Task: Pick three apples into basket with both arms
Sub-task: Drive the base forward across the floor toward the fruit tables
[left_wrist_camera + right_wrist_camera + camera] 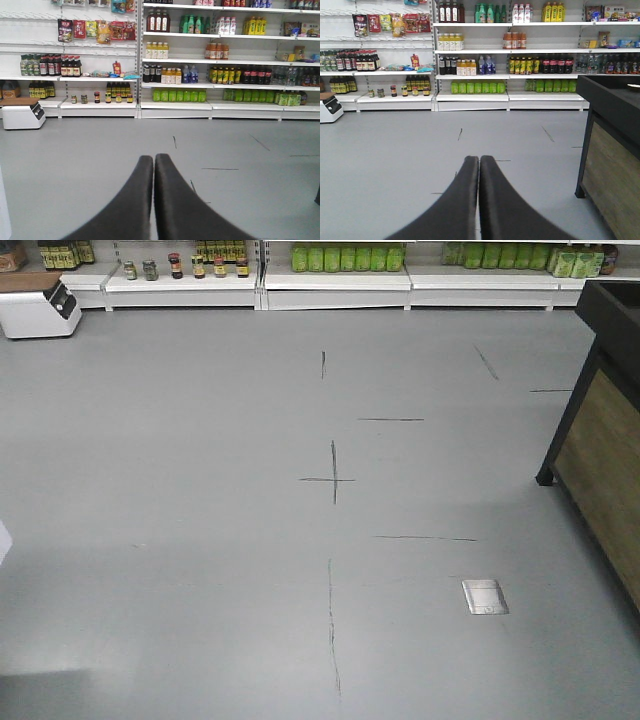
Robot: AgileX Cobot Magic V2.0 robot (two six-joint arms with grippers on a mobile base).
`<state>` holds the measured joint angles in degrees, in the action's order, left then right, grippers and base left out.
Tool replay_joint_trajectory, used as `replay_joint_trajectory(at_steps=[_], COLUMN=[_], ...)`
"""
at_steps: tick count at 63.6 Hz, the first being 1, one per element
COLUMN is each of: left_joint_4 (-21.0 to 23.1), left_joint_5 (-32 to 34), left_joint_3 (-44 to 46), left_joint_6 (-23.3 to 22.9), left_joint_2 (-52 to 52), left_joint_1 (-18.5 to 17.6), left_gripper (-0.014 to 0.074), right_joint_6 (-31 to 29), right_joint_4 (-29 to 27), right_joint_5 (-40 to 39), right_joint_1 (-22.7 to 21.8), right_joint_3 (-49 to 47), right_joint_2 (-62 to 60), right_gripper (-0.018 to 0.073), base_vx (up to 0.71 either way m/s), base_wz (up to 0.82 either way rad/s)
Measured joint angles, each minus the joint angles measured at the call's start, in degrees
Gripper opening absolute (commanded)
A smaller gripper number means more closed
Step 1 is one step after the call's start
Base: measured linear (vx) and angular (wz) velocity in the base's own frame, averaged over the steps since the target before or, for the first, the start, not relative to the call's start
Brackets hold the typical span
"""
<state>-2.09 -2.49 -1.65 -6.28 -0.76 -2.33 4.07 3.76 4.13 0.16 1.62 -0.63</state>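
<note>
The left gripper (153, 162) points out over the grey floor (75, 165) toward stocked store shelves (175, 107), its two black fingers pressed together with nothing between them; the right gripper (479, 164) is likewise closed and empty, with a black-framed, wood-panelled display stand (610, 165) off to its right. In the front view the floor bears a black marker cross (333, 478) and a metal floor plate (485, 596); where the apples and the basket are cannot be told from any view.

Your left gripper (153, 159) and right gripper (479, 160) look identical: matte black fingers (175, 202), smoothly curved, tapering to rounded tips.
</note>
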Motion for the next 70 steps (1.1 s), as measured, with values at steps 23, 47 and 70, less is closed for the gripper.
replay_joint_trajectory(at_steps=[23, 47, 70], left_joint_4=[0.0, 0.0, 0.0], left_joint_5=[0.0, 0.0, 0.0], left_joint_3=[0.0, 0.0, 0.0], left_joint_6=[0.0, 0.0, 0.0], left_joint_2=[0.0, 0.0, 0.0], left_joint_1=[0.0, 0.0, 0.0], left_gripper=[-0.0006, -0.0006, -0.0006], right_joint_6=[0.0, 0.0, 0.0], right_joint_4=[0.0, 0.0, 0.0], right_joint_5=[0.0, 0.0, 0.0], right_joint_1=[0.0, 0.0, 0.0], right_joint_3=[0.0, 0.0, 0.0], right_joint_2=[0.0, 0.0, 0.0], right_gripper=[-0.0009, -0.0009, -0.0009], base_vx=[0.16, 0.14, 0.14], base_wz=[0.02, 0.01, -0.01])
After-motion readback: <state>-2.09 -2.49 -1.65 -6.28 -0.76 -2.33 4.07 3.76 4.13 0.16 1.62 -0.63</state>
